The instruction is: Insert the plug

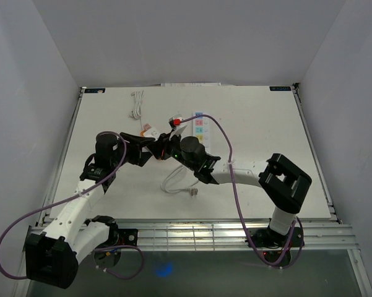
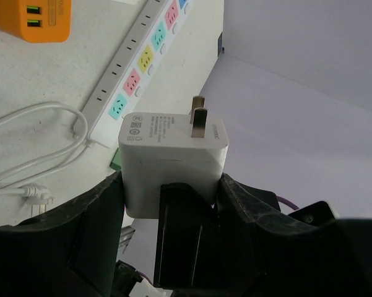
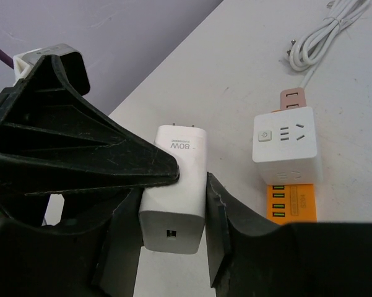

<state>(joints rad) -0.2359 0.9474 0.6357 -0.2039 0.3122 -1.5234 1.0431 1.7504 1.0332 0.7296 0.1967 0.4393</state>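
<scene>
We find the plug point(image 2: 173, 173) clamped by the left fingers point(image 2: 232, 201) and gripped likewise by the right fingers point(image 3: 218, 210) (prongs bare), held above the desk point(image 2: 25, 80) near the power strip point(image 2: 136, 74).

The left arm point(image 1: 74, 207) is raised from its base and bent rightward, while the right arm point(image 1: 247, 172) is folded at the elbow and stretched leftward, so the two wrists are set tip to tip. The left gripper point(image 1: 150, 141) is clamped on the white plug point(image 2: 173, 161). The right gripper point(image 1: 166, 147) is closed against two other sides of it.
</scene>
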